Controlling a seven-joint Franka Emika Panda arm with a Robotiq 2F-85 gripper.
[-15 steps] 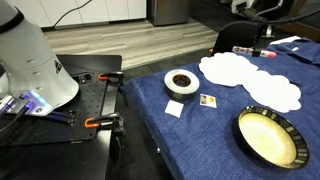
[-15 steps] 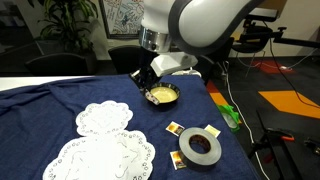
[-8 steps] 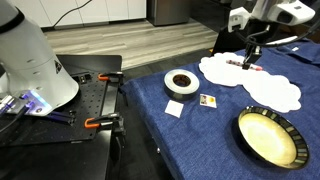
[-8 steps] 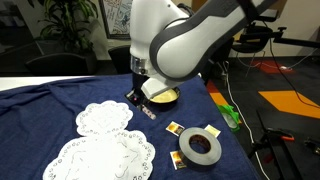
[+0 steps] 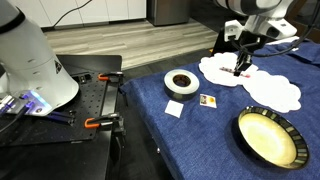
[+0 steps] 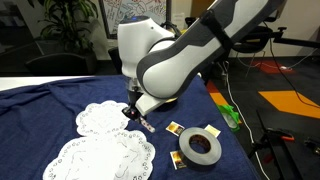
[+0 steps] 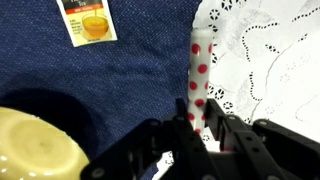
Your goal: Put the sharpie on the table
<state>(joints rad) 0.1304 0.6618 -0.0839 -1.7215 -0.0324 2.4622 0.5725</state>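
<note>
Since one second ago my arm came lower, to the edge of the white paper lace doily point(image 5: 215, 68) | my claw point(image 7: 201, 128) pinches the slim white sharpie with red dots point(image 7: 200, 70) | sharpie lies along the doily border, above the table with dark blue cloth point(image 7: 120, 80) | touching cloth or not: cannot tell.
</note>
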